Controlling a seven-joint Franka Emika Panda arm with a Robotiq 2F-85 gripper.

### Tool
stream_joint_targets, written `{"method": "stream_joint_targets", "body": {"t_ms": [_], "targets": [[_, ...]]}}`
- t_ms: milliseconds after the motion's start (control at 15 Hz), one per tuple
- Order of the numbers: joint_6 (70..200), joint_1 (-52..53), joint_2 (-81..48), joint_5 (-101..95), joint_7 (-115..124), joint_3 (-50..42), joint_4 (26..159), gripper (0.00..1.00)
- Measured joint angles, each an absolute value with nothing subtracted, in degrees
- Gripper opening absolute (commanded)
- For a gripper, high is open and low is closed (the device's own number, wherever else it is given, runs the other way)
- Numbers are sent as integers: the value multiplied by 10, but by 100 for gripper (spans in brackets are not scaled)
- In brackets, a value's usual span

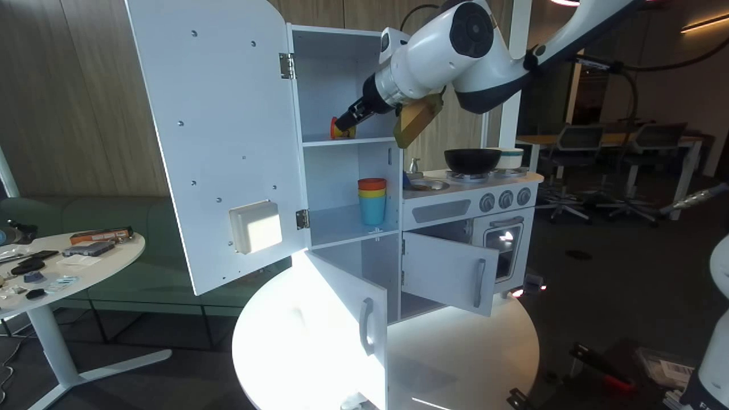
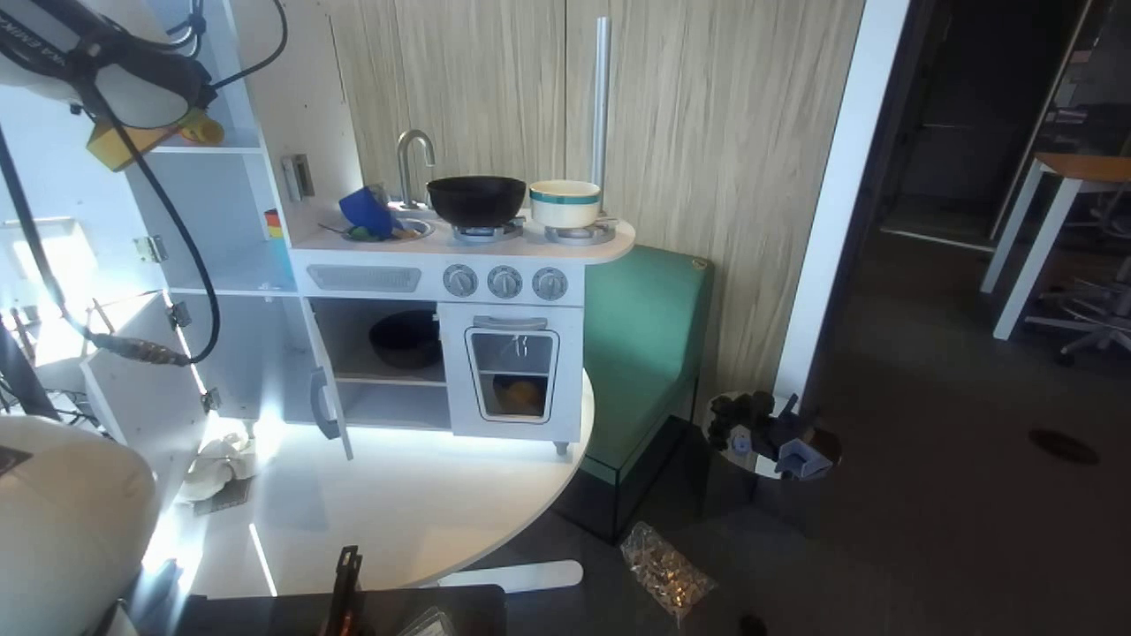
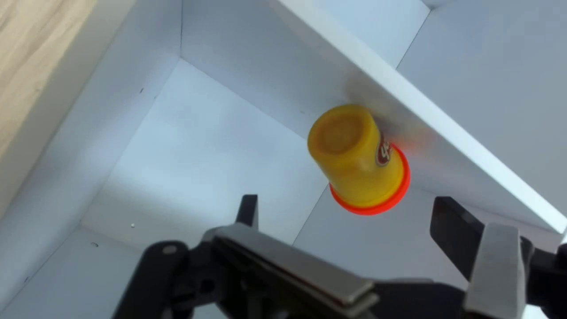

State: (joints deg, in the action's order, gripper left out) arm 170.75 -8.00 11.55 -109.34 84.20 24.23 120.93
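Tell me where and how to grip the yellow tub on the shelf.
I'd try the yellow tub mid-body, clear of its red lid, from the open front and slightly above, fingers before and behind it: it lies on its side, round wall up, so the shelf blocks its underside.

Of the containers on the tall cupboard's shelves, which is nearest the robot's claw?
The red-rimmed yellow tub, lying on its side on the upper shelf, just ahead of the open gripper; the stacked cups stand one level lower.
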Motion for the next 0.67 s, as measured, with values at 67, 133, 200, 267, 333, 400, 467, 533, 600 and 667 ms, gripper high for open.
{"method": "stream_joint_targets", "body": {"t_ms": [67, 133, 200, 267, 333, 400, 467, 533, 600, 667], "targets": [[1711, -67, 116, -1052, 802, 228, 1223, 100], [1711, -42, 119, -1006, 754, 205, 1240, 100], [1710, -19, 125, -960, 706, 185, 1258, 100], [1707, 1, 135, -917, 661, 169, 1276, 100], [1697, 21, 149, -872, 617, 158, 1294, 100], [1681, 39, 167, -827, 576, 153, 1310, 100], [1660, 58, 186, -780, 539, 150, 1326, 100], [1636, 75, 205, -733, 503, 150, 1339, 100], [1608, 94, 227, -685, 468, 150, 1350, 100], [1576, 110, 248, -641, 435, 151, 1357, 100]]}}
